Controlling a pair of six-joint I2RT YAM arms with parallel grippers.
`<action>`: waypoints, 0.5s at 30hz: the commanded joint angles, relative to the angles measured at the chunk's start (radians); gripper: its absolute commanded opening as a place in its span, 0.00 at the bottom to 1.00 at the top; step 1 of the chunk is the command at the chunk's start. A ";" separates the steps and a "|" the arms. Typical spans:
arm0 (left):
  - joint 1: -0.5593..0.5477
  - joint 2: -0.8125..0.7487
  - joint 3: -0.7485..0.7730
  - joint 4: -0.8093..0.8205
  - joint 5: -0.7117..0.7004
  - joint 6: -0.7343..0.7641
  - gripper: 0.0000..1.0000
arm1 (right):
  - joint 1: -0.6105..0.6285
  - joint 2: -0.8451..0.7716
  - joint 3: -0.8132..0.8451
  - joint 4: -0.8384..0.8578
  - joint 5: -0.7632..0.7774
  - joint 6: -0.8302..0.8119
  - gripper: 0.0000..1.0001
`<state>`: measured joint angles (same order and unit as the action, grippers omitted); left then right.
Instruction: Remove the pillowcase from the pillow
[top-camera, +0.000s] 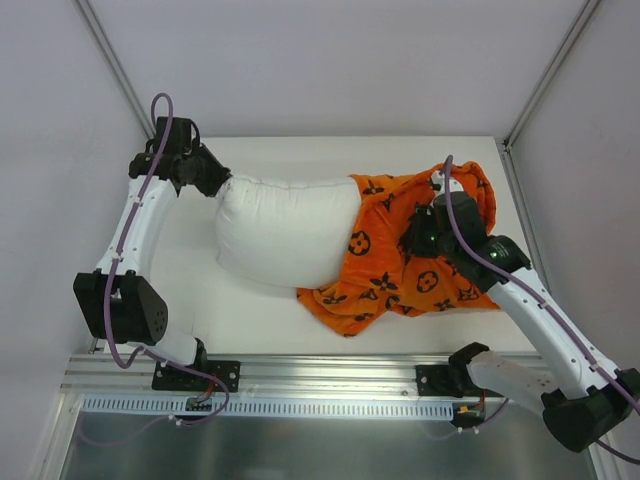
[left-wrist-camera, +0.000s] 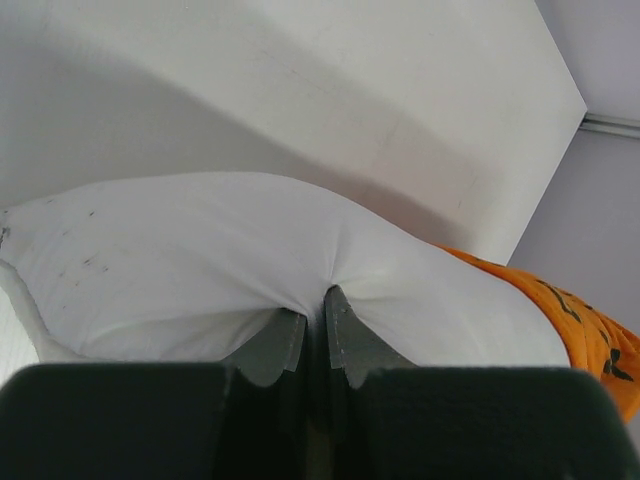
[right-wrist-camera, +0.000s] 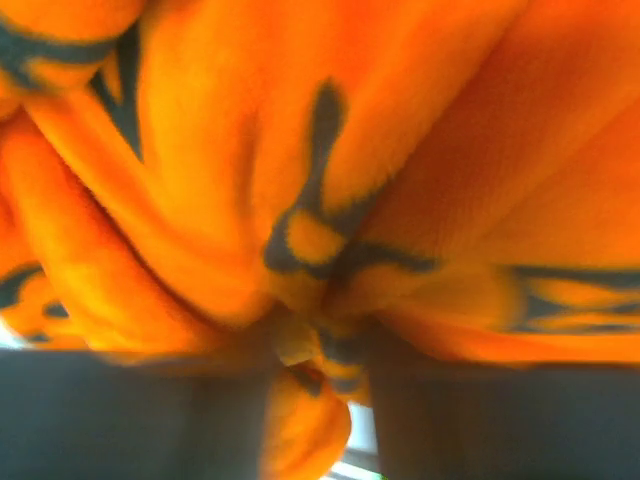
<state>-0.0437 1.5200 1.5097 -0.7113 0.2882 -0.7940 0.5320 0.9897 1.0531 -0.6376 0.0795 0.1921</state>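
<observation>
Plump white pillow (top-camera: 285, 232), faintly specked, lying mostly bared. Orange plush pillowcase (top-camera: 400, 270) with black flower motifs, bunched and rumpled at the pillow's right end, apparently covering only that end.

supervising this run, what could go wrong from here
1. The left gripper pinches only a small fold of the pillow; it may slip out under pull.
2. The pillowcase covers the pillow's right end in bunched folds, so it could snag.
3. The right gripper is still closing on a thin pleat of plush that may slide free.
</observation>
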 joint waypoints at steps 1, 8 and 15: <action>0.010 -0.055 -0.006 0.065 0.019 0.022 0.00 | 0.014 0.018 -0.010 0.018 0.090 0.061 0.08; 0.175 -0.138 -0.031 0.067 0.127 0.006 0.00 | -0.251 -0.184 0.034 -0.114 0.259 0.012 0.01; 0.303 -0.211 -0.028 0.090 0.226 -0.008 0.00 | -0.391 -0.252 0.059 -0.191 0.310 -0.026 0.01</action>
<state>0.1707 1.3605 1.4563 -0.7559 0.5579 -0.8188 0.2001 0.7719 1.0718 -0.7795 0.1699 0.2230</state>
